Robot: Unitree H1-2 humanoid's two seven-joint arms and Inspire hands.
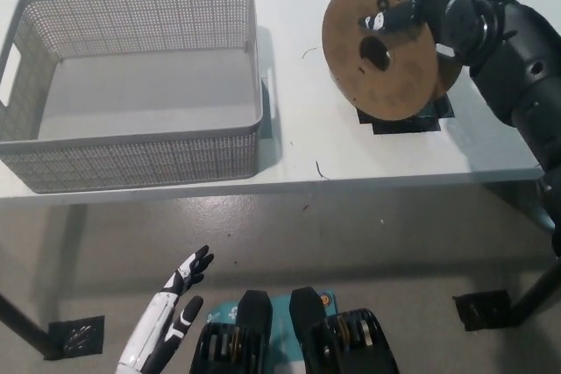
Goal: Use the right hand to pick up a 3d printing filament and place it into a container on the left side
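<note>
A brown cardboard filament spool (379, 50) stands tilted on its edge at the right of the white table (289, 151), its flat face toward me. My black right hand (412, 2) is shut on the spool's upper rim, one finger reaching toward the centre hole. A grey mesh basket (131, 85) sits on the table's left, with nothing in it. My white left hand (166, 321) hangs below the table edge at the lower left, fingers apart and holding nothing.
A black mat (408, 120) lies under the spool. A thin loose strand (320, 170) lies near the table's front edge. Bare table separates basket and spool. Table feet (74, 339) stand on the floor.
</note>
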